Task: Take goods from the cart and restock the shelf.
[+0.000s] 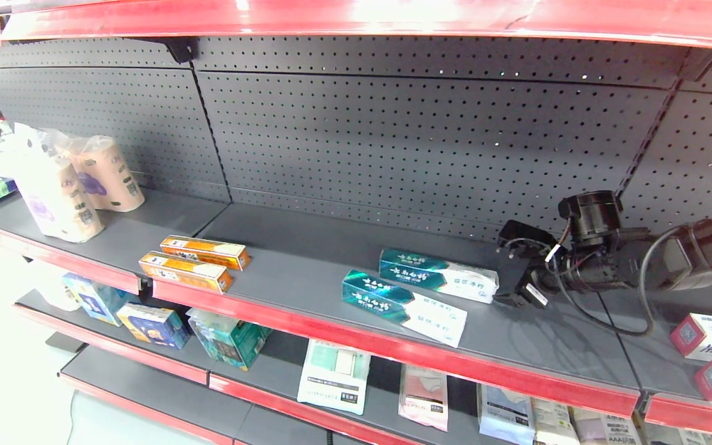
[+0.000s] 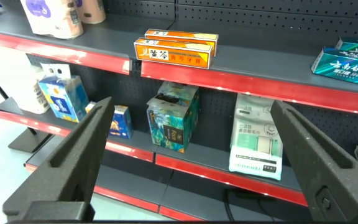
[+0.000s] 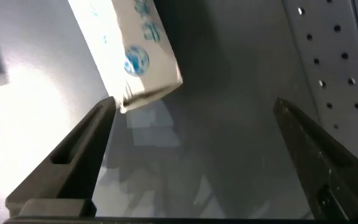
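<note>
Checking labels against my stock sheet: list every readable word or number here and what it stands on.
No text here can be quoted with confidence.
Teal-and-white boxes: white characters, too blurred to quote.
Orange boxes: dark characters, too small to quote.
Red-and-white boxes: blue characters, cut off at the edge.
Lower-shelf packs: print too small to read.

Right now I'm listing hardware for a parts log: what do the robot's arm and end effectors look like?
The right arm is dark and glossy, with black cylindrical joints, a looping black cable and small white tags. The left end effector and right end effector each have flat, dark grey, tapering fingers.
</note>
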Controlling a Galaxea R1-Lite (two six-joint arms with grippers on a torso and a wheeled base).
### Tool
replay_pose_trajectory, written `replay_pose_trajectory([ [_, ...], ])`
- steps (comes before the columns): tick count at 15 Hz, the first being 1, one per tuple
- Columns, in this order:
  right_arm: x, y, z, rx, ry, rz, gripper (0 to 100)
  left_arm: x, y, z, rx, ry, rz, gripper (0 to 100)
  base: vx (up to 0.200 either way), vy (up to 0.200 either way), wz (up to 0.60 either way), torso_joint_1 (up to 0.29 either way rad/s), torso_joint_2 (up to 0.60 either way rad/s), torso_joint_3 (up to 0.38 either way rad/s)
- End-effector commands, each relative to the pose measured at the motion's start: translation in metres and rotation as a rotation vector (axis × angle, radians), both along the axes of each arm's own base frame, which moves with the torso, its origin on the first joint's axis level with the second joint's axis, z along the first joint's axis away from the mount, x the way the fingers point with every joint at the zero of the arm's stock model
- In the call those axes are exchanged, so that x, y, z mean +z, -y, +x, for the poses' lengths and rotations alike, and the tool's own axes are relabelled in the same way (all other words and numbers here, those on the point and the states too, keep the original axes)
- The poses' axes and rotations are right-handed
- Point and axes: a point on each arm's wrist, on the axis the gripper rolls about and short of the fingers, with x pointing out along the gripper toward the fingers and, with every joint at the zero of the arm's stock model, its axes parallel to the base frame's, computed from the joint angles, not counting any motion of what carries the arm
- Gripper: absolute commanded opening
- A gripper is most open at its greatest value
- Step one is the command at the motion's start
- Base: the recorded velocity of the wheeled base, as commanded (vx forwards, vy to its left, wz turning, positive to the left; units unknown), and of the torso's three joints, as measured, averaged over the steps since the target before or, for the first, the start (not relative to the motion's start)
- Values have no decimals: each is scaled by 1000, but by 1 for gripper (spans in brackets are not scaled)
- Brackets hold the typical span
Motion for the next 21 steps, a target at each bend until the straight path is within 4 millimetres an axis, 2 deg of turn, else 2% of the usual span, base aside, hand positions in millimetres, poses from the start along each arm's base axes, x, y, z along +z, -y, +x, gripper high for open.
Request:
replay_pose_trajectory([
  [1, 4, 5, -3, -16, 7, 4, 100, 0, 0, 0, 1, 0, -1, 100, 0, 0, 0, 0, 0, 0],
  [5, 12, 13, -9, -64, 20, 12, 100, 0, 0, 0, 0, 0, -1, 100, 0, 0, 0, 0, 0, 0],
  [8, 11, 22, -6, -178, 19, -8, 100, 0, 0, 0, 0, 0, 1, 100, 0, 0, 0, 0, 0, 0],
  [12, 10, 10, 1, -166, 30, 9, 100, 0, 0, 0, 0, 0, -1, 100, 0, 0, 0, 0, 0, 0],
  [15, 6, -6, 5, -133, 50, 25, 100, 0, 0, 0, 1, 0, -1, 100, 0, 0, 0, 0, 0, 0],
  [21, 8, -15, 10, -120, 62, 37, 100, 0, 0, 0, 1, 0, -1, 100, 0, 0, 0, 0, 0, 0],
])
